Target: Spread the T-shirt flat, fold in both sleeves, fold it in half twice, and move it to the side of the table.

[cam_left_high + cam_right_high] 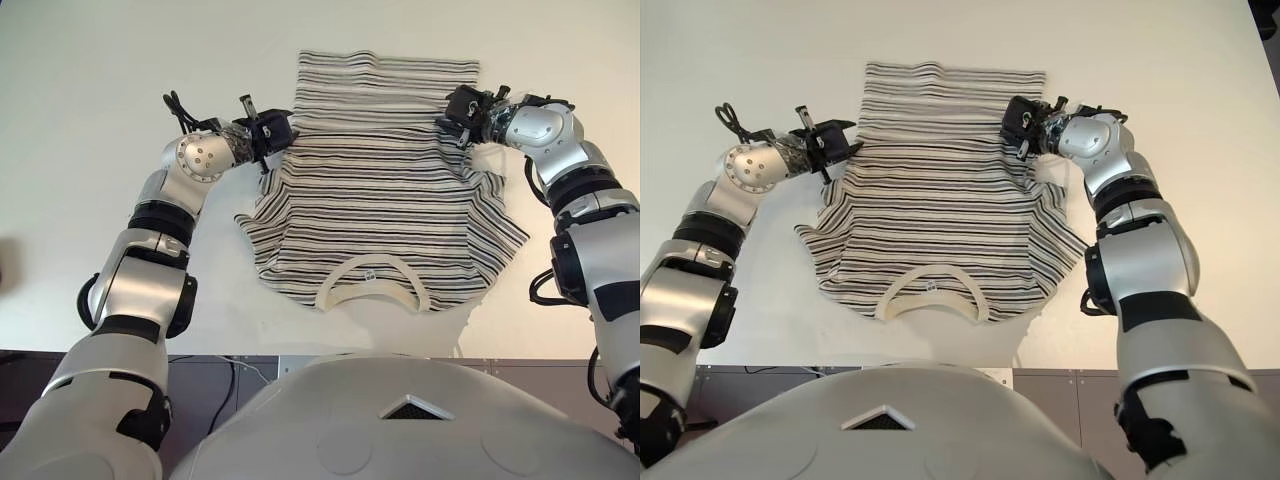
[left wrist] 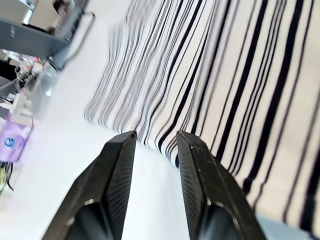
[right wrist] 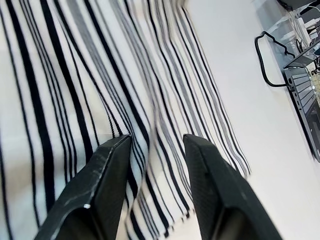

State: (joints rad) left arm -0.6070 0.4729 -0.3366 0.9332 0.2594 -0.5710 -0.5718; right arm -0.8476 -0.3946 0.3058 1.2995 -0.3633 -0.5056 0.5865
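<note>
I see the T-shirt (image 1: 380, 200) spread on the desk (image 1: 100, 80), with the left end effector (image 1: 268, 135) and right end effector (image 1: 457, 113) at its side edges, both narrowly parted.

Black cable loop (image 3: 257, 47) beside a grey device (image 3: 305, 102) at the edge; purple packet (image 2: 12, 142) amid desk clutter.

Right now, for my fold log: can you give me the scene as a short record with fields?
shirt: striped, lying on the table, collar nearest the robot
sleeves: both out to the sides, not folded in
left claw: open, at the shirt's left edge
right claw: open, over the shirt's right edge
folds: none yet; cloth wrinkled
</note>
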